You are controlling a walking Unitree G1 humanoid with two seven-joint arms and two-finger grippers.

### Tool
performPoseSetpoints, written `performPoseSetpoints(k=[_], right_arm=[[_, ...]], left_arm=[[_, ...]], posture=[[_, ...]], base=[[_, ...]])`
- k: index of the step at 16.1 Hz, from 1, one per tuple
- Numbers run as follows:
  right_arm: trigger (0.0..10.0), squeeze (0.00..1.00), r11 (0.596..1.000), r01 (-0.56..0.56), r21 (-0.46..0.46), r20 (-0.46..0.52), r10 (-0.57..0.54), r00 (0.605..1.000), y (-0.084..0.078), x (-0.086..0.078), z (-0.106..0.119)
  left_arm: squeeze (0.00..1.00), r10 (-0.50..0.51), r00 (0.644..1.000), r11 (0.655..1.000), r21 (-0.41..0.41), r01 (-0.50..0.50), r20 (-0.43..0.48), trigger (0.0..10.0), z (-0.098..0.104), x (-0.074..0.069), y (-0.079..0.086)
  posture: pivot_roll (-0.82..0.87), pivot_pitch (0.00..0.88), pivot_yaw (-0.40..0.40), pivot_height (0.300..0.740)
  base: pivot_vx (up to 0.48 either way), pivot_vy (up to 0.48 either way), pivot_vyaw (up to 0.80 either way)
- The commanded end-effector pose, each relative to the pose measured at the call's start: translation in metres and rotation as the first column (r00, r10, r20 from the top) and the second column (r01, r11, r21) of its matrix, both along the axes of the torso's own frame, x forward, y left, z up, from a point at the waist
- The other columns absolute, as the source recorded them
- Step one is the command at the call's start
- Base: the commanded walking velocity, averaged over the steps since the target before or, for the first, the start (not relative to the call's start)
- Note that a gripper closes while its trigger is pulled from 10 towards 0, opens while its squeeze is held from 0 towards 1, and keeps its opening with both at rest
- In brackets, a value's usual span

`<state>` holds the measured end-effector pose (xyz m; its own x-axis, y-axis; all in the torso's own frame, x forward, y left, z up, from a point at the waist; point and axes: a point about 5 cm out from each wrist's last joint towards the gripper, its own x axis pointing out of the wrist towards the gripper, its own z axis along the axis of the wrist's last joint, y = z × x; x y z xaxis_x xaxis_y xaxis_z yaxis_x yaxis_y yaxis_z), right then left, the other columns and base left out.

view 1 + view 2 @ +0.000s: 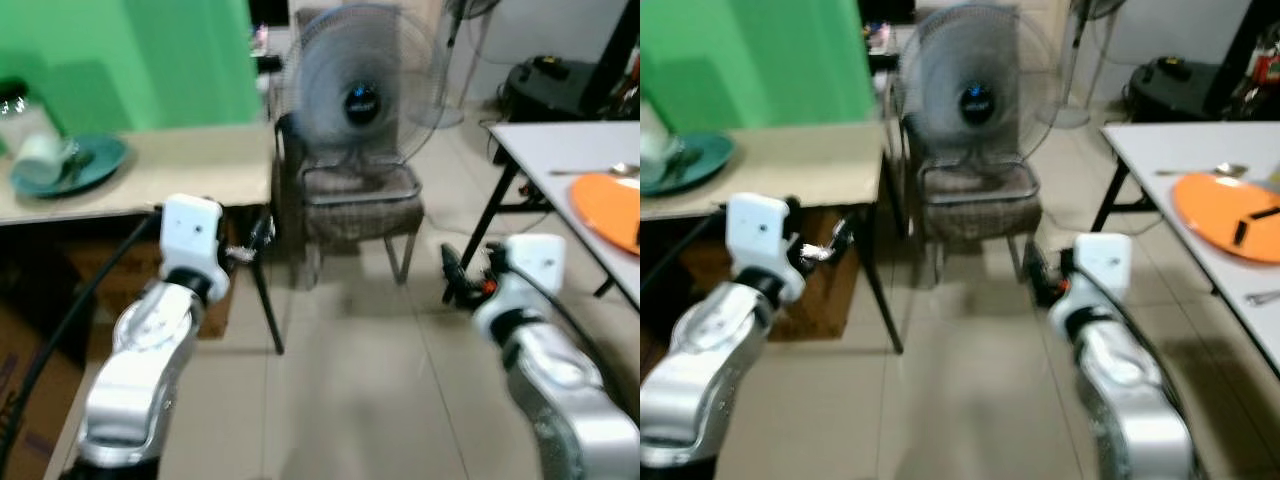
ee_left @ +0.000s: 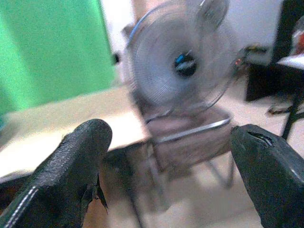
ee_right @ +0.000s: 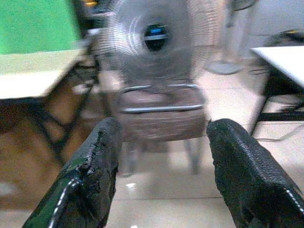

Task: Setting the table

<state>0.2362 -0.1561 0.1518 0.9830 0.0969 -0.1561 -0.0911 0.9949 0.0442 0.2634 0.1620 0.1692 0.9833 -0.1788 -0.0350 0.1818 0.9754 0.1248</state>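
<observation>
On the white table (image 1: 545, 145) at the right lies an orange plate (image 1: 1220, 212) with a dark utensil (image 1: 1251, 222) on it and a spoon (image 1: 598, 170) beyond it. A teal plate (image 1: 88, 163) carrying a white cup (image 1: 42, 155) sits on the beige table (image 1: 190, 165) at the left. Both arms are raised over the floor between the two tables. My left gripper (image 2: 166, 175) is open and holds nothing; its fingers (image 2: 71, 175) stand far apart. My right gripper (image 3: 164, 171) is open too, nothing between its fingers (image 3: 90, 175). The views are blurred.
Straight ahead a large grey fan (image 1: 360, 100) stands on a chair (image 1: 360, 205). Cardboard boxes (image 1: 30, 390) sit under the beige table. A green wall (image 1: 130, 60) rises behind it. Tiled floor (image 1: 360, 380) lies between the tables.
</observation>
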Motion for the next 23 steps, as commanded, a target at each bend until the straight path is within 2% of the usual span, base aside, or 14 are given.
performPoseSetpoints(k=[1, 13, 17, 20, 23], right_arm=[[10.0, 0.00, 1.000, 0.001, -0.010, 0.022, -0.001, 1.000, -0.002, 0.001, 0.007], [10.0, 0.00, 1.000, -0.012, -0.015, -0.006, 0.012, 1.000, 0.000, 0.001, 0.007], [10.0, 0.00, 1.000, -0.014, -0.016, -0.009, 0.014, 1.000, 0.001, 0.001, 0.007], [10.0, 0.00, 0.996, -0.061, -0.070, -0.005, 0.061, 0.998, 0.005, 0.001, 0.008], [10.0, 0.00, 0.993, -0.088, -0.074, -0.008, 0.087, 0.996, 0.008, 0.001, 0.007]], left_arm=[[0.00, -0.010, 1.000, 1.000, -0.007, 0.010, 0.003, 10.0, 0.002, 0.000, -0.001], [0.00, -0.006, 1.000, 1.000, -0.019, 0.006, -0.008, 10.0, 0.003, -0.001, -0.002], [0.00, -0.007, 1.000, 0.999, -0.035, 0.007, 0.010, 10.0, 0.006, -0.001, -0.003], [0.00, -0.014, 0.999, 0.999, -0.034, 0.016, 0.045, 10.0, 0.010, 0.000, -0.003], [0.00, -0.016, 0.999, 0.999, -0.037, 0.018, 0.048, 10.0, 0.010, -0.001, -0.003]], posture=[[0.05, 0.000, 0.050, 0.740], [0.05, 0.000, 0.043, 0.740], [0.05, 0.000, 0.047, 0.740], [0.05, 0.000, 0.046, 0.740], [0.06, 0.000, 0.044, 0.740]], base=[[0.000, 0.371, 0.00], [0.000, 0.370, 0.00], [0.000, 0.000, 0.00], [0.000, 0.000, 0.00], [0.281, 0.000, 0.38]])
